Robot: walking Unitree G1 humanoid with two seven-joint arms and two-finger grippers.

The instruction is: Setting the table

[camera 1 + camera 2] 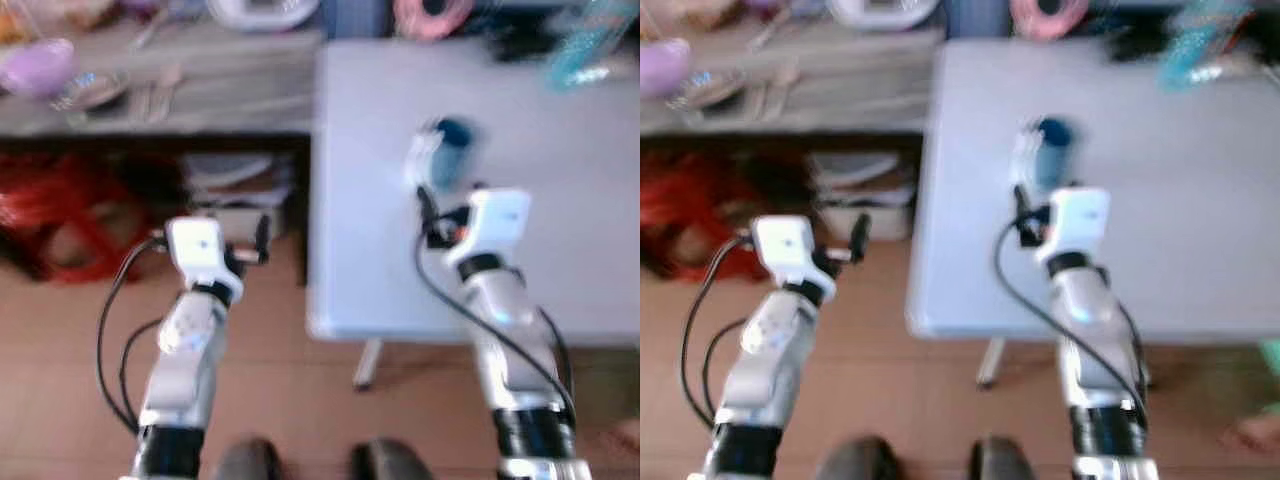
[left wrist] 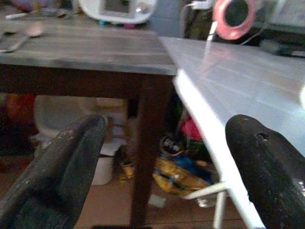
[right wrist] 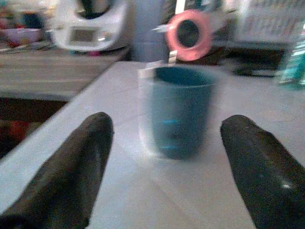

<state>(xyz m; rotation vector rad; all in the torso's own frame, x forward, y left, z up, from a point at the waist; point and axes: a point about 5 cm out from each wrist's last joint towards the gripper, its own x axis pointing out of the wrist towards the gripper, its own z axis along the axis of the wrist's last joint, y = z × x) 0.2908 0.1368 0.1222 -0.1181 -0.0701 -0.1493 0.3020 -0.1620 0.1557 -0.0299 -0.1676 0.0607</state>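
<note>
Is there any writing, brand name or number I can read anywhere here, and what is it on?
No text can be read.
White appliance: it has a small display panel, too blurred to read.
Blue cup on the white table: no print to be seen.
Teal bottle: its label is a blur.
Packets under the wooden table: the print is too blurred.

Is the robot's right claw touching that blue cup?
Apart. The right wrist view shows the blue cup standing between the right gripper's spread fingers, table showing either side.

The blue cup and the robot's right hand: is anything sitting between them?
Nothing. In the right wrist view, the blue cup stands on the white table ahead of the open right hand, with bare tabletop between them.
</note>
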